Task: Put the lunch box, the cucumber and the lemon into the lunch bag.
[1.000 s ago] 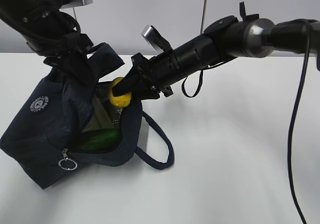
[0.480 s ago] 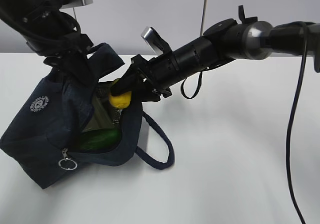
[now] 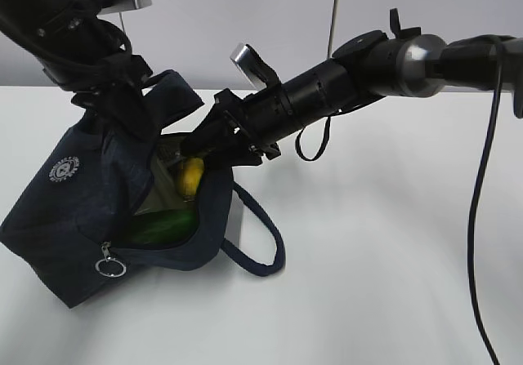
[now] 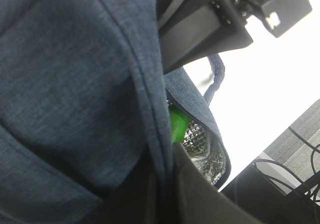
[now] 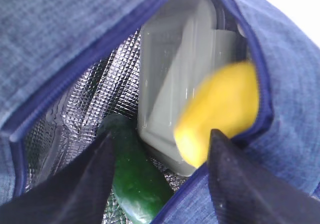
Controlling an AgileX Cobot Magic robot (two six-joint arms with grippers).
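Observation:
The navy lunch bag (image 3: 73,210) lies tilted on the white table with its mouth open. My left gripper (image 3: 122,108) is shut on the bag's upper flap and holds it up; in the left wrist view (image 4: 165,159) the fabric edge (image 4: 75,83) sits between its jaws. My right gripper (image 3: 192,146) is open at the bag's mouth. The yellow lemon (image 3: 190,176) is just below it, free of the fingers and blurred in the right wrist view (image 5: 220,111). Inside the bag are the sage-green lunch box (image 5: 175,58) and the dark green cucumber (image 5: 135,179).
The bag's loop handle (image 3: 257,234) lies on the table to the right of the bag. The silver ring pull (image 3: 109,265) hangs at the front. A black cable (image 3: 482,218) hangs down at the right. The bag's silver lining (image 5: 75,114) shows inside.
The right gripper held the lemon over the bag's mouth; it has opened, and the lemon has dropped out of the jaws down into the bag. The left arm has not moved.

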